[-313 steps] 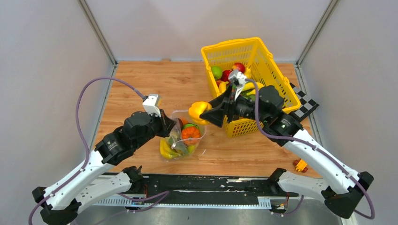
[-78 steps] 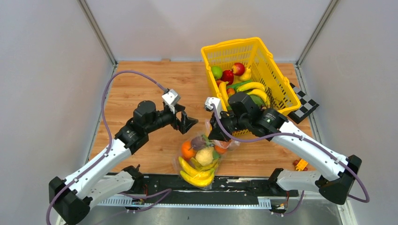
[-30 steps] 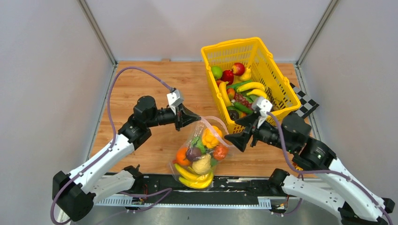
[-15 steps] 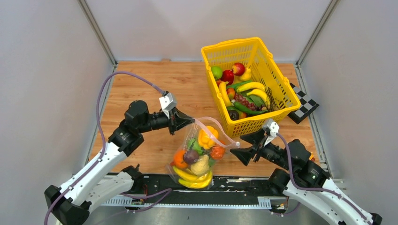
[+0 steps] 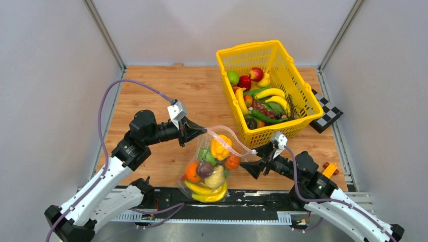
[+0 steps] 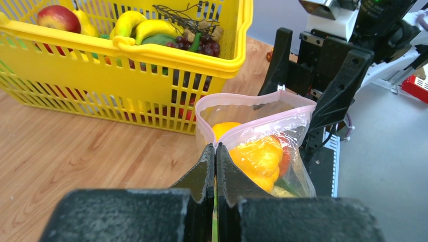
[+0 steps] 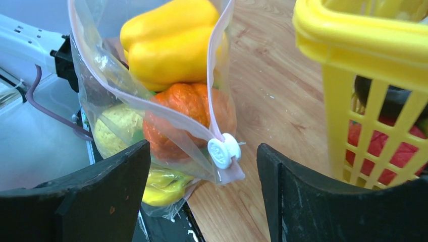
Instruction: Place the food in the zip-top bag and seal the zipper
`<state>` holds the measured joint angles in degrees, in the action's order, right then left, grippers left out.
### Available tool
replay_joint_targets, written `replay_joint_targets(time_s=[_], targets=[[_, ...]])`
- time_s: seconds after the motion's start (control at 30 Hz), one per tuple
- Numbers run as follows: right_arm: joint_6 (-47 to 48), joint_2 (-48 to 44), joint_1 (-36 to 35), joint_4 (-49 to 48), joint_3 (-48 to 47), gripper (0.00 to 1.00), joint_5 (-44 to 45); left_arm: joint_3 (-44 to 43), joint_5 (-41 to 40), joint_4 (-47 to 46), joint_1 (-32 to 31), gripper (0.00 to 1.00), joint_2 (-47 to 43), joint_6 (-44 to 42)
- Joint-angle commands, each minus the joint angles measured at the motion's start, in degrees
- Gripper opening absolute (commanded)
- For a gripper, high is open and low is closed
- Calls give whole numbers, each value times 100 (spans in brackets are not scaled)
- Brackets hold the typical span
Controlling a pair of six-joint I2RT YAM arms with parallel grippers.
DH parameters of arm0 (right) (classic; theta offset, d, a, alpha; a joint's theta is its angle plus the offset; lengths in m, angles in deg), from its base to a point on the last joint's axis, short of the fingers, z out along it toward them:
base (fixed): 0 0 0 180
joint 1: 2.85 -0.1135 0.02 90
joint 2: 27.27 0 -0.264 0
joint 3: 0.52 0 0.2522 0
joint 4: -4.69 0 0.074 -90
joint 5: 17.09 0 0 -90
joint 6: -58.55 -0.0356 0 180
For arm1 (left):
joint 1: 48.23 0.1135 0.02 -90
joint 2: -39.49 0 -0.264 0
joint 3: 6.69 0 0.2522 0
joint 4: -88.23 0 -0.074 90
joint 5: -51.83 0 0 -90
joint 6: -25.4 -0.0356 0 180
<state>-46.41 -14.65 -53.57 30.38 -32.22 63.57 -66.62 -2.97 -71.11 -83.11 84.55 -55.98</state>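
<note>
The clear zip-top bag [image 5: 209, 164] hangs upright near the table's front edge, its mouth open. It holds food: a yellow pepper [image 5: 220, 147], an orange piece [image 5: 192, 170] and bananas [image 5: 204, 190]. My left gripper [image 5: 198, 132] is shut on the bag's left top corner [image 6: 216, 146]. The pink zipper [image 6: 252, 97] loops open across to its white slider [image 7: 223, 150]. My right gripper [image 7: 203, 148] is open, its fingers on either side of the slider end without touching it. More food, apples [image 5: 256, 73] and bananas [image 5: 270, 93], lies in the yellow basket [image 5: 247, 49].
The basket stands at the back right, close behind the right gripper, with its front wall [image 7: 353, 30] beside the right finger. A checkerboard tile [image 5: 325, 115] lies to the right of it. A small orange-red object [image 5: 328, 169] sits near the right arm. A black rail [image 5: 252, 199] runs along the near edge.
The right arm has drawn back toward the near edge and moved slightly right to the bag's slider end, its jaws a little wider. The left gripper has shifted slightly right, still holding the bag's corner.
</note>
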Motion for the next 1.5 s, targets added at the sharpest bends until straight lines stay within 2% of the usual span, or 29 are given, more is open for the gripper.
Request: replay_joint_targets(time_s=[0.0,0.13,0.2,0.37,0.5,0.6,0.7,0.73,1.0,1.23,1.37,1.47], targets=[[116,-76,-21,-1221,422,73,-324,-296,-81,-215,1,0,-210,-88],[75,-304,-22,-2372,1087,61,-382,-296,-79,-196,5,0,-226,-89],[100,-327,-21,-2653,1166,55,-502,-282,-81,-216,-1,0,-235,-74],[140,-322,-17,-2682,1242,42,-547,-230,-130,-436,1,0,-221,21],[-34,-391,-17,-2800,1320,22,-470,-205,-113,-427,1,0,-223,34],[-69,-449,-15,-2782,1341,17,-356,-146,-170,-436,-1,0,-305,43],[-78,-504,-16,-2644,1304,2,-198,-138,-252,-344,-2,0,-404,15],[-76,-530,-17,-2624,1283,0,-193,-130,-302,-312,1,0,-446,-10],[284,-276,-17,-2420,360,0,-495,-121,-1224,59,6,0,-938,-436],[1230,518,-16,-1542,-728,0,-63,410,-2031,-190,0,0,-1624,-390],[1242,1102,-5,-1343,-908,0,-100,524,-2260,23,2,0,-1742,-420],[1143,1191,0,-1442,-890,0,-168,609,-2459,118,-2,0,-1870,-448]])
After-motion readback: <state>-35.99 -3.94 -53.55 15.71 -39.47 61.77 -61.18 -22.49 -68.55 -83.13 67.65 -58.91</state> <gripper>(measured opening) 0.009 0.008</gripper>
